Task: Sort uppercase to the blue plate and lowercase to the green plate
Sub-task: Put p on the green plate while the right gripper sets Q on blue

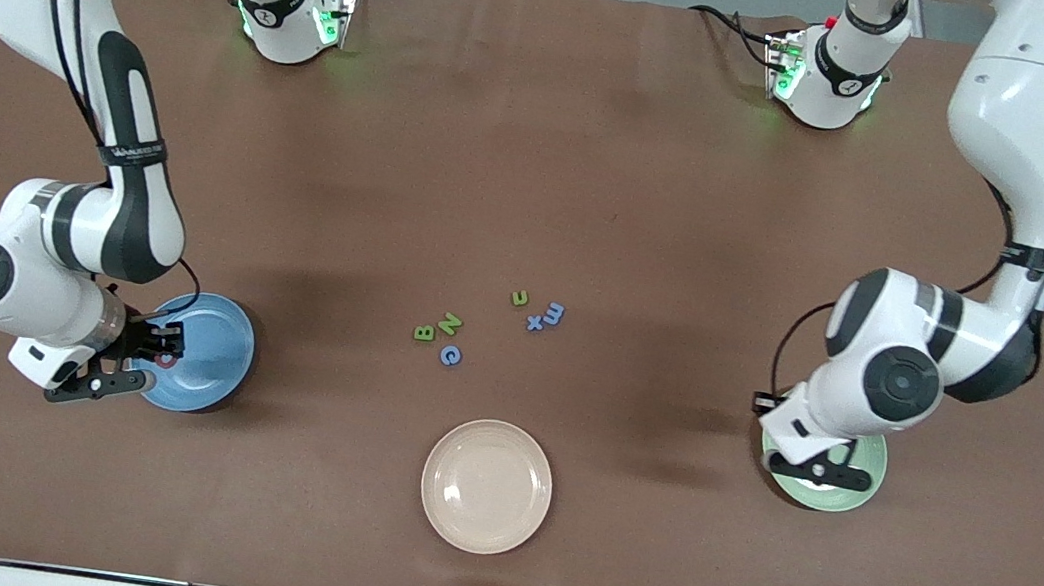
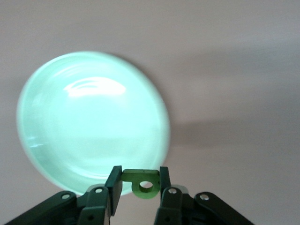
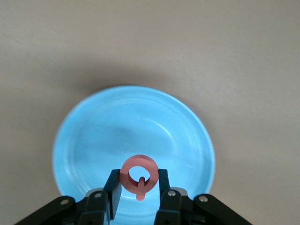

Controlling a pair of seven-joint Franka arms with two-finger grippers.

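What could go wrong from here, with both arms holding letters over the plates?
1. The left tool pinches the green p over the green plate's rim rather than its middle; released now, it might bounce onto the table.
2. The right tool holds the pink-red Q inside the blue plate; light foam may cling to a finger on opening.
3. The green B, green N and blue C lie tightly clustered, so the next pick may nudge neighbours.
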